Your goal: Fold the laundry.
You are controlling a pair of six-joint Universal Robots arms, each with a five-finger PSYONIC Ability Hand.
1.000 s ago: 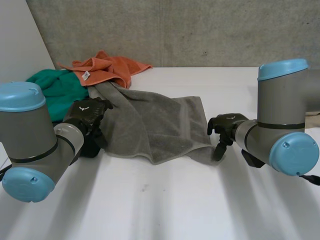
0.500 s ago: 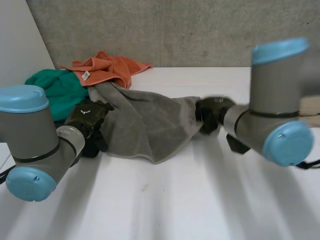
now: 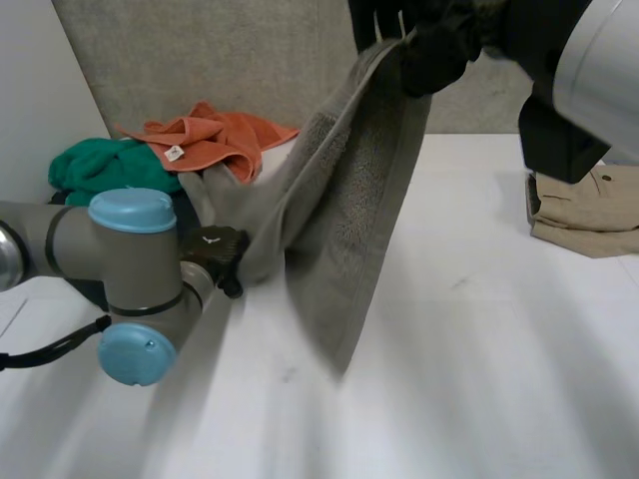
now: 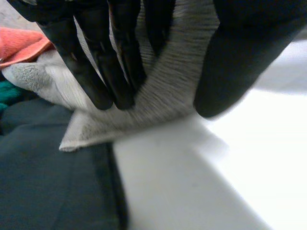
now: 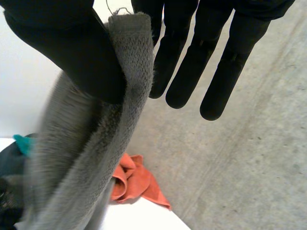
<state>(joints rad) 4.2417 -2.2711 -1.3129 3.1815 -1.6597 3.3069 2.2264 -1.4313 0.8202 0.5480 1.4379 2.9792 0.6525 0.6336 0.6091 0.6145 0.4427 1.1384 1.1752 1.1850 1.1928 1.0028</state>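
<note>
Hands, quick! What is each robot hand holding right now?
Left hand: shut on the grey towel, pinching it near a corner.
Right hand: shut on the grey towel, pinching its raised end.

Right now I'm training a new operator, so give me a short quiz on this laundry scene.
1. True or false: the right hand holds the grey towel by a corner, high above the table.
2. Which lies on the robot's right? A striped sock, B khaki garment, C blue jeans.
3. Fill in: the towel's low end is pinched by the ___ hand.
Key: 1 true; 2 B; 3 left hand.
</note>
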